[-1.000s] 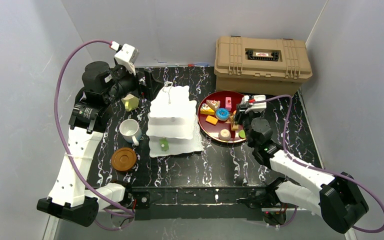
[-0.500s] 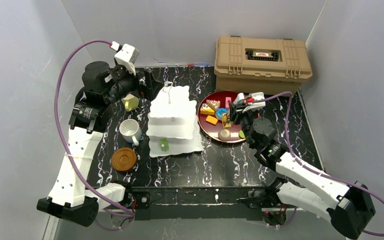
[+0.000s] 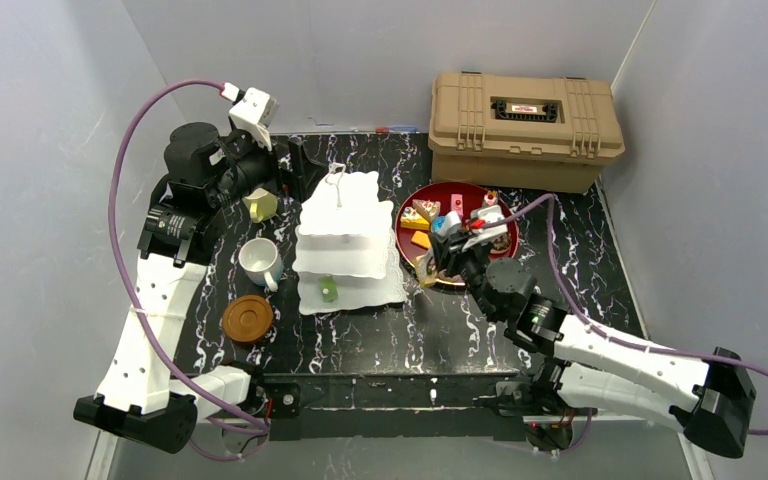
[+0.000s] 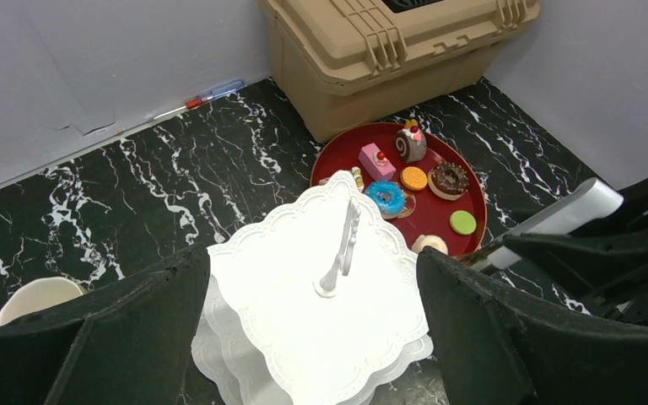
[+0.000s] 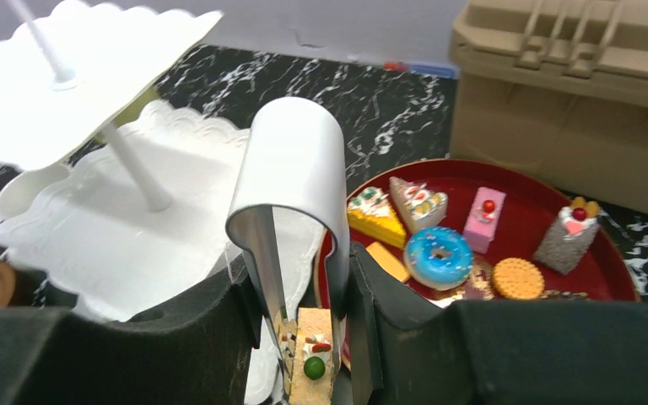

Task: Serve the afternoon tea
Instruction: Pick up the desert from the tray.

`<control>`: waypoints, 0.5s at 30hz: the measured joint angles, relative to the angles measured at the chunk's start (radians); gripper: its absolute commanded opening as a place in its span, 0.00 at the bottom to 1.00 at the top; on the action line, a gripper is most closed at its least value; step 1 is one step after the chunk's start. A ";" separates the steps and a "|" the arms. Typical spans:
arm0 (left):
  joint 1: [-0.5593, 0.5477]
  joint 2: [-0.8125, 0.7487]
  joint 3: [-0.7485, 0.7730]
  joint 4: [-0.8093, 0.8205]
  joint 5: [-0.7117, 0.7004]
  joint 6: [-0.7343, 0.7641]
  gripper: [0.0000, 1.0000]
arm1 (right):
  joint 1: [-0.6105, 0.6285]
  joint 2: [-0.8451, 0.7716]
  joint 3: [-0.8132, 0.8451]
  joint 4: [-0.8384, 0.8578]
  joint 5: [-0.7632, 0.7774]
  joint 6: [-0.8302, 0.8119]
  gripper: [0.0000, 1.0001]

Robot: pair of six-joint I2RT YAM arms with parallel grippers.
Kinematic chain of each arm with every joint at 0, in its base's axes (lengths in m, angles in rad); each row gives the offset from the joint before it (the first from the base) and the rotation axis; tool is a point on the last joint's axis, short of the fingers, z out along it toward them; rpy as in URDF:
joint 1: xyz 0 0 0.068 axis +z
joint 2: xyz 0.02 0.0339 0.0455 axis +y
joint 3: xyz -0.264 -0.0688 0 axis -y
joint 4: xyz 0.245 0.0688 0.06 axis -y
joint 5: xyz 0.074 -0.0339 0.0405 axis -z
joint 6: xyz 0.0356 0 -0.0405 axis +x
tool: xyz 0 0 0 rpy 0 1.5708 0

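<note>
The white three-tier cake stand [image 3: 348, 240] stands mid-table, with one green pastry [image 3: 329, 291] on its bottom tier. My right gripper [image 3: 440, 258] is shut on metal tongs [image 5: 291, 169]. The tongs pinch a tan pastry with a green ball [image 5: 312, 367], between the stand [image 5: 93, 202] and the red tray [image 3: 452, 187] of pastries. My left gripper [image 3: 295, 165] is open and empty, above the stand's far left side [image 4: 321, 312]. A white mug [image 3: 258, 260], a yellow-green mug [image 3: 260, 205] and a brown coaster [image 3: 247, 318] sit left of the stand.
A tan ribbed case [image 3: 525, 125] stands at the back right, just behind the tray. Grey walls close in the table on three sides. A red and blue pen [image 4: 211, 93] lies by the back wall.
My right arm has swung left, from over the middle of the red tray to its left rim by the stand, carrying the tongs and the pastry. The left arm has not moved.
</note>
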 measured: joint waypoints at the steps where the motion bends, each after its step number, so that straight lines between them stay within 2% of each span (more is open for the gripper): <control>1: 0.000 0.000 0.000 0.000 0.000 -0.001 0.89 | 0.028 0.009 0.000 0.005 0.013 0.003 0.01; 10: 0.000 0.000 0.000 0.000 0.000 -0.002 0.89 | 0.222 0.146 0.000 0.071 0.099 0.015 0.01; 15: 0.000 0.000 0.000 0.000 0.000 -0.005 0.89 | 0.287 0.210 0.004 0.137 0.131 0.011 0.01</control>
